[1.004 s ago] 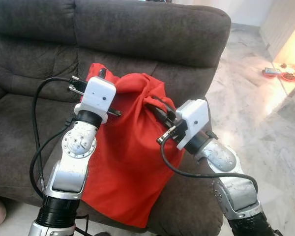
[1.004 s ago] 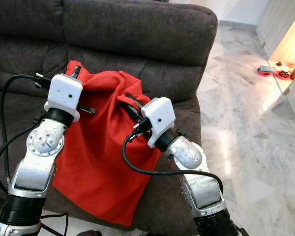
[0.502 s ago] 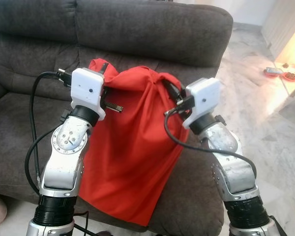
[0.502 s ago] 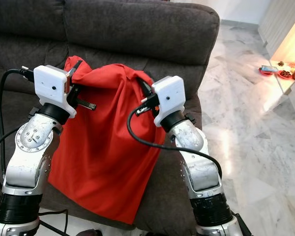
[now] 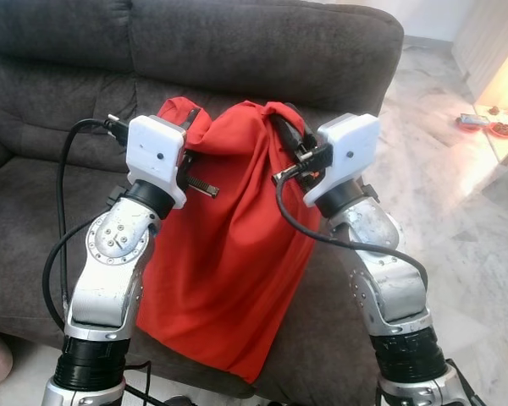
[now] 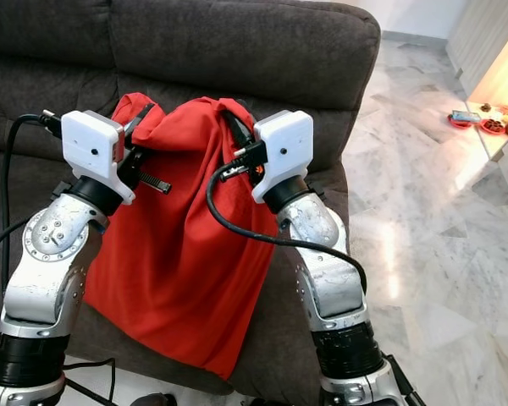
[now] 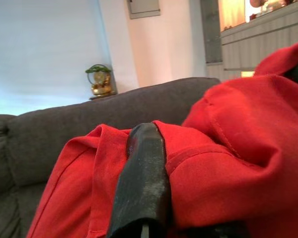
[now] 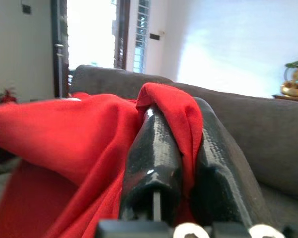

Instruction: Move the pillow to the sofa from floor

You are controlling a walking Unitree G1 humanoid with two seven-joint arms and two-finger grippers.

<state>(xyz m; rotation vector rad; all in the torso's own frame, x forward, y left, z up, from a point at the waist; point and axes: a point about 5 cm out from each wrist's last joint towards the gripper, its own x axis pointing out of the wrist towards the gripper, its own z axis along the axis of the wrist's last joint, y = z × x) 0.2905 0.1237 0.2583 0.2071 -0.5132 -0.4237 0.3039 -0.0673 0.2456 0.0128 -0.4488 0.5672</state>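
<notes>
The red pillow [image 5: 229,245] hangs limp against the sofa [image 5: 322,51] front; left gripper [image 5: 184,135] is open around its 11 o'clock corner, right gripper [image 5: 286,135] pinches its 1 o'clock corner; soft, light, likely slippery.

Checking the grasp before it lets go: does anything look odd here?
The pillow hangs limp like an empty red sack, pinched at one top corner by the right gripper, with the left gripper open around the other, against the sofa.

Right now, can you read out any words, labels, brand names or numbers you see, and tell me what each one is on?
None: no readable text appears in any view.
The red pillow, the sofa and both white wrist housings are unmarked.
The small items on the far floor are too small to read.
</notes>
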